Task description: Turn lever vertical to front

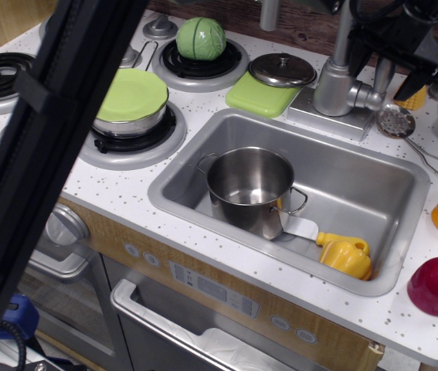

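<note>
- Your pincer (395, 68) is up at the top right, black fingers (422, 79) pointing down on either side of the lever (384, 75).
- The jaws stand apart with a gap showing between them; whether either finger touches the lever, you cannot tell from here.
- The lever stands upright, slim and silver, joined by a stub to the thick tap base (330, 87) just to its left.
- The tap base sits on the counter (164, 232) behind the sink (404, 232), at its back rim.
- Down in the sink you have a steel pot (249, 188), with a yellow pepper (346, 254) near the front right corner.
- Just right of the lever, a small strainer (396, 120) lies on the counter.
- Left of the tap base, a pot lid (282, 69) rests on a green pad (260, 96).
- A big black bar crosses the left of your view.
</note>
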Available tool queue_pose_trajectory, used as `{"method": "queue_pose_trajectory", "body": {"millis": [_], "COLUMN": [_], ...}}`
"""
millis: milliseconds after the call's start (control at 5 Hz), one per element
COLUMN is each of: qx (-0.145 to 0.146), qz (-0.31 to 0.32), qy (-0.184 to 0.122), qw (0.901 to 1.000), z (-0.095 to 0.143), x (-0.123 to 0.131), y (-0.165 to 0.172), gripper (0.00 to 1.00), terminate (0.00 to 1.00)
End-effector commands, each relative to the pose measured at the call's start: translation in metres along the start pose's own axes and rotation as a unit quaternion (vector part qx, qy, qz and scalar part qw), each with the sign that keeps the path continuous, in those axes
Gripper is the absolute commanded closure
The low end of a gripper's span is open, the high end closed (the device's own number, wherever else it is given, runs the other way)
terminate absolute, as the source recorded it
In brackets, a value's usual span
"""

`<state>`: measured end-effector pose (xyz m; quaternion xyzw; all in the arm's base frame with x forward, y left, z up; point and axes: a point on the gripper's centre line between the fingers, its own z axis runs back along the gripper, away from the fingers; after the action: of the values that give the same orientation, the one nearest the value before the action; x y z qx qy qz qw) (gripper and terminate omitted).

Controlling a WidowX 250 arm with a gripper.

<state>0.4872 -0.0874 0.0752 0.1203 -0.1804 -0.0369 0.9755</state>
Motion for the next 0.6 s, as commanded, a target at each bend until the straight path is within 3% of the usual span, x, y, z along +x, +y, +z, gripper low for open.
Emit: {"method": "queue_pose_trajectory", "body": {"millis": [0, 200, 400], "qx": [0.003, 0.001, -0.004], "qz": [0.007, 0.012, 0.024], "qy": [-0.051, -0.057, -0.058], "qw": [0.9987, 0.9983, 0.998], "z": [0.0448, 0.0437, 0.0391], "x": [0.0333, 0.0339, 0.0312], "y": [0.0235, 0.0239, 0.023], "gripper": [0.0, 0.0, 1.0], "terminate": [0.0, 0.0, 0.0]}}
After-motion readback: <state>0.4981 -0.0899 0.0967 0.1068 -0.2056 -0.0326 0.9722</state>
